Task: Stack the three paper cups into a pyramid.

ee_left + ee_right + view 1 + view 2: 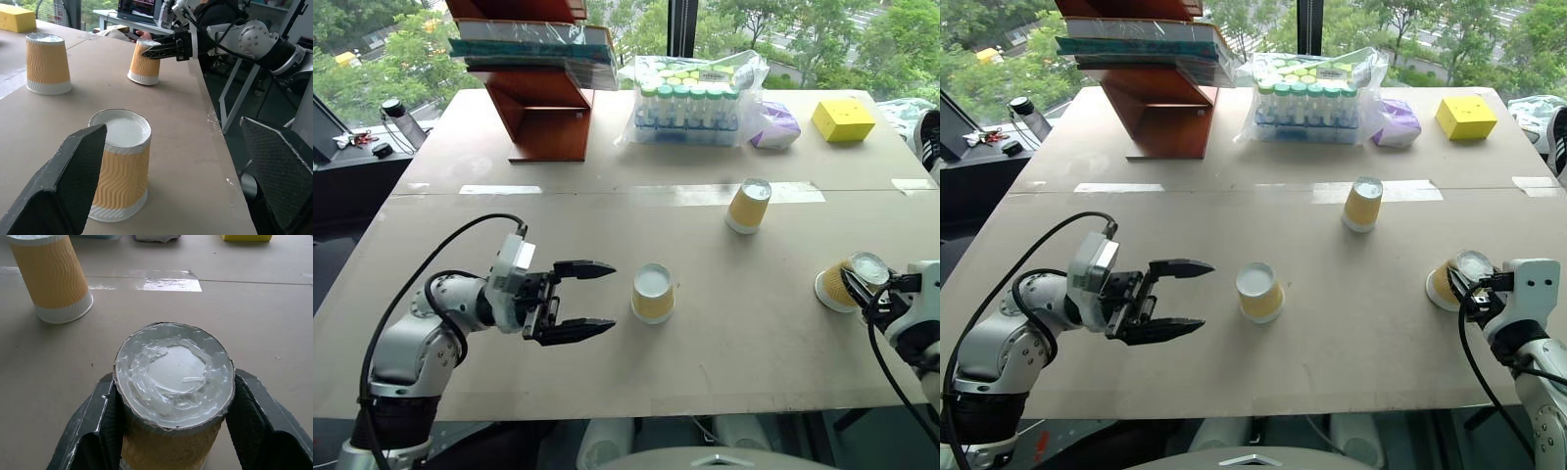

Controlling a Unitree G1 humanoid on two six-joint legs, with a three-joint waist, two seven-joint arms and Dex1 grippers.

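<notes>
Three cups are seen upside down on the table (607,392), well apart from each other. The middle cup (653,294) stands near the front, just to the right of the left claw (592,300). That claw is held level and points right at the cup, with its two fingers spread wide, one farther back and one nearer. Nothing is held by it, and the cup is not touched; a small gap is seen between the fingertips and the cup. The far cup (748,206) stands farther back and to the right, beside a strip of tape (705,194) on the table. The right cup (847,282) is found near the right edge, and it is tilted toward the right claw (171,431). That claw is closed on the cup, with one finger pressed on each side of it, just below its white base. At the far side of the table a brown rack (540,103), a bag of tubes (690,103), a purple thing (775,127) and a yellow box (843,119) are seen.
</notes>
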